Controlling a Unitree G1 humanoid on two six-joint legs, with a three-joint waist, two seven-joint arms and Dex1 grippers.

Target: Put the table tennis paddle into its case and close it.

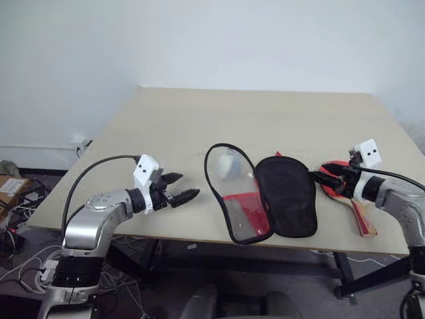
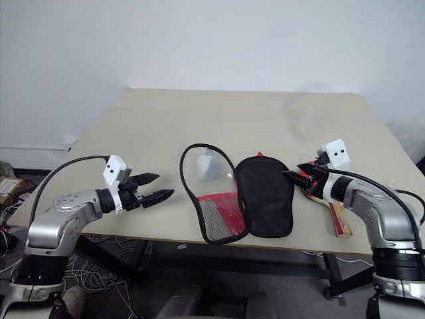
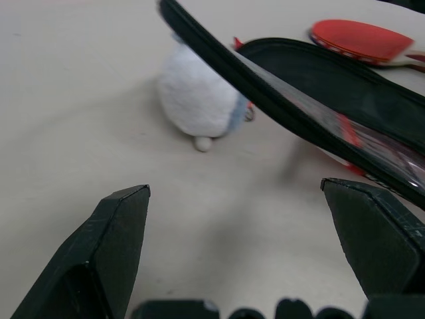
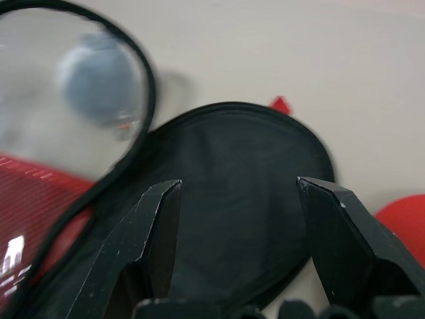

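The case lies unzipped in the middle of the table (image 1: 265, 113). Its black half (image 1: 287, 196) is flat, and its clear-window half with the red lower part (image 1: 234, 199) tilts up to the left of it. The table tennis paddle (image 1: 364, 219) lies to the right of the case, red blade toward the case and wooden handle toward the front edge. My right gripper (image 1: 320, 174) hovers open over the blade, pointing at the black half, with nothing between its fingers. My left gripper (image 1: 189, 185) is open and empty, left of the case and pointing toward it.
A small white fluffy toy (image 3: 199, 100) sits on the table behind the clear window. Cables and boxes (image 1: 13, 193) lie on the floor at the left. A chair (image 1: 219, 302) stands under the front edge.
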